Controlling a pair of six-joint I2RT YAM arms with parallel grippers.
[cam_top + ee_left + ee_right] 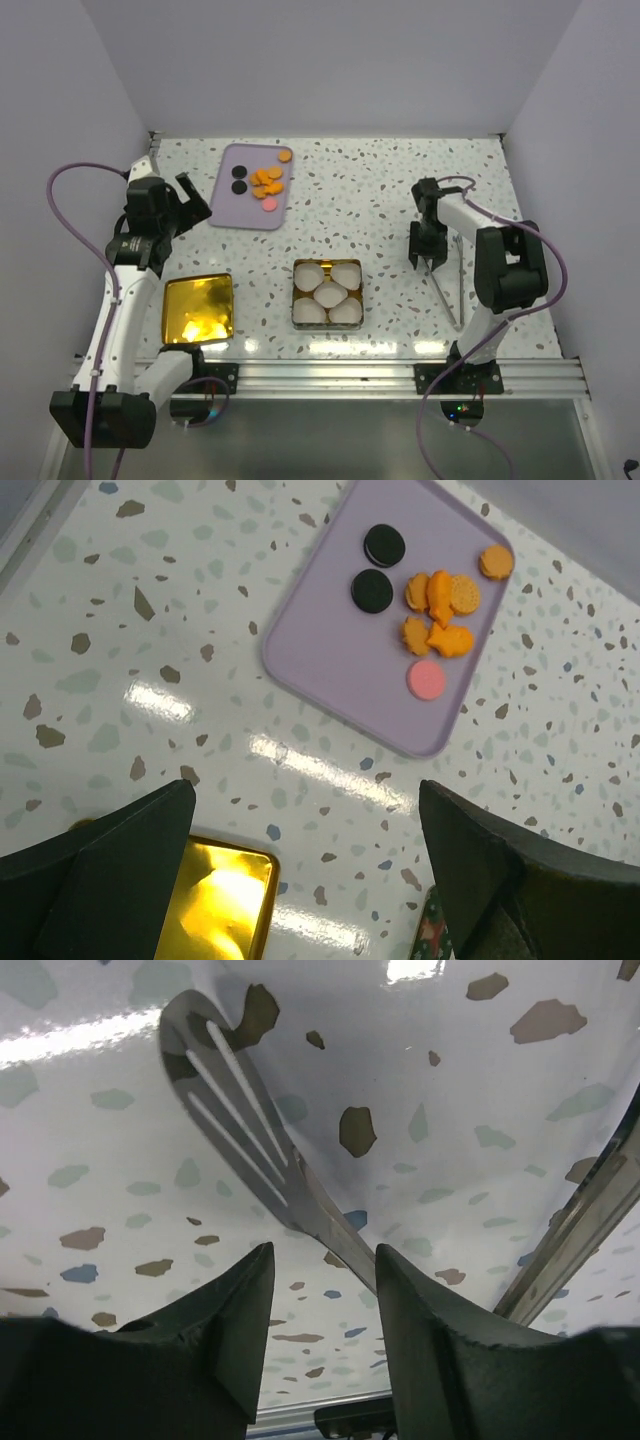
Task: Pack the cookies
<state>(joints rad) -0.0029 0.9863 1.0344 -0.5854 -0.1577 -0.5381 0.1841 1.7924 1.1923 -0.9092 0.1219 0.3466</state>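
Cookies (265,182) all on purple tray (235,210), far left; none in tin (295,293) yet. L gripper (310,880) wide open, empty, above table near tray. R gripper (325,1255) jaws apart, straddling just one arm of tongs (300,1205). Risk: clamps single arm, tongs pivot/slip, can't pinch cookies.

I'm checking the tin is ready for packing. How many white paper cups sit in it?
5 paper cups, all in the tin: back left, back right, centre, front left, front right. None looks hidden.
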